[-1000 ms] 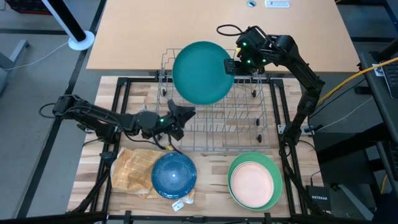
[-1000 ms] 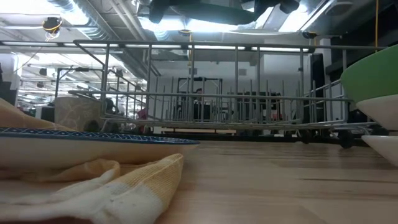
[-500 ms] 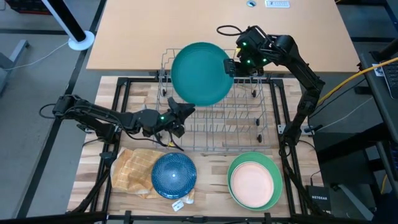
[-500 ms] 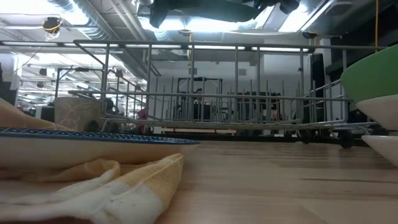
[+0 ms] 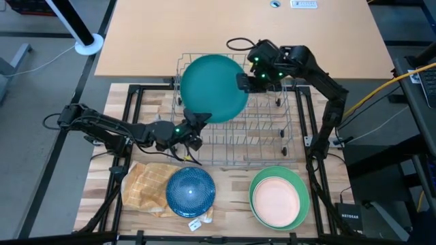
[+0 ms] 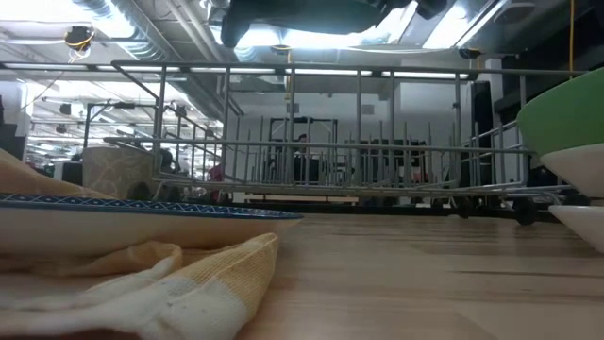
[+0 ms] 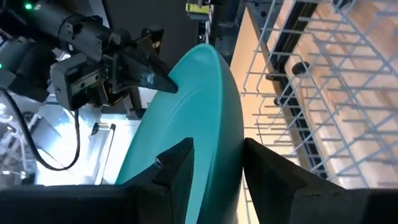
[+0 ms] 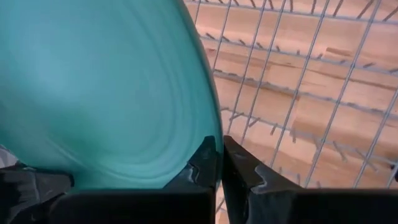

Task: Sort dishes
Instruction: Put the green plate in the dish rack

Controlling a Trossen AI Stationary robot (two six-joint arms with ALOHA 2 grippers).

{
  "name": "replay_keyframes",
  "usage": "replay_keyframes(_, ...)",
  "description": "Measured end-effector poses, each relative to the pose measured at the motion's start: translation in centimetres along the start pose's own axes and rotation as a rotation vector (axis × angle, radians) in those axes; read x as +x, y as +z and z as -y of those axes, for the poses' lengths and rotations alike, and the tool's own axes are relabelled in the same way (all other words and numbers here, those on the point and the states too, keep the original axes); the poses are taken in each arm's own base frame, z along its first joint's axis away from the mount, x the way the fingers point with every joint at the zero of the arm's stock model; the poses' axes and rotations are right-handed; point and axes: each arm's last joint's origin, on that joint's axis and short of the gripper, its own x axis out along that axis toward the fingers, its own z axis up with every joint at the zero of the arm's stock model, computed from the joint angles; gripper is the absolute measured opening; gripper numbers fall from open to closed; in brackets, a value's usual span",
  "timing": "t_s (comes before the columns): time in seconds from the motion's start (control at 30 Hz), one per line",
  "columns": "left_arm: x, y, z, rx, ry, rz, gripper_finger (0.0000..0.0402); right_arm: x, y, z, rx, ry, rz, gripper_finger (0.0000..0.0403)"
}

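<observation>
A large teal plate [image 5: 212,88] hangs over the far left part of the grey wire rack [image 5: 252,129]. My right gripper [image 5: 242,80] is shut on the plate's right rim. My left gripper [image 5: 203,121] reaches in from the table's left and is part open around the plate's near rim. A blue plate [image 5: 191,192] lies on the yellow checked cloth [image 5: 146,184] at the near left. A peach plate [image 5: 274,201] sits inside a green bowl [image 5: 300,184] at the near right. My left gripper has the teal plate's near rim [image 7: 217,155] between its two fingers, one on the plate's face and one on its back. The fingers come in level from the table's left. The plate stands clear above the rack. My right gripper pinches the plate's right rim [image 8: 208,134] between its two nearly closed fingers, slanting down from the table's right. The plate is lifted clear of the rack and tilted.
The rack's upright wires [image 6: 330,142] stand below the plate. Beyond the rack lies a bare tan tabletop [image 5: 204,27]. In the low view the blue plate [image 6: 113,212] rests on the cloth [image 6: 189,283], and the green bowl [image 6: 566,113] shows at the right edge.
My right gripper has gone toward the table's left edge with the teal plate, which has shifted left over the rack and stays clear of it. My left gripper has kept its place at the plate's near rim and rolled a little.
</observation>
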Motion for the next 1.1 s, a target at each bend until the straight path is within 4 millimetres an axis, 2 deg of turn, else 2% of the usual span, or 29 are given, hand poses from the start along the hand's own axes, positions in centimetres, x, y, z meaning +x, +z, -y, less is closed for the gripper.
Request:
replay_keyframes(0.23, -0.1, -0.2, 0.8, 0.041, -0.067, -0.030, 0.0119, 0.5, -0.1, -0.8, -0.001, 0.057, -0.031, 0.0014)
replay_keyframes(0.5, -0.3, -0.1, 1.2, 0.061, -0.084, -0.073, 0.0015, 0.5, -0.1, -0.9, 0.001, 0.075, -0.028, 0.0018)
replay_keyframes(0.67, -0.5, 0.1, 1.2, 0.017, -0.082, -0.067, 0.0023, 0.5, 0.0, -1.0, 0.001, 0.080, -0.028, 0.0019)
replay_keyframes(0.9, -0.8, 0.3, 1.2, 0.021, -0.076, -0.092, 0.0013, 0.7, 0.1, -1.2, -0.022, 0.109, -0.035, 0.0024)
replay_keyframes(1.1, -1.1, 0.5, 1.1, -0.002, -0.061, -0.114, 0.0016, 0.6, 0.5, -1.8, -0.043, 0.174, 0.001, 0.0086)
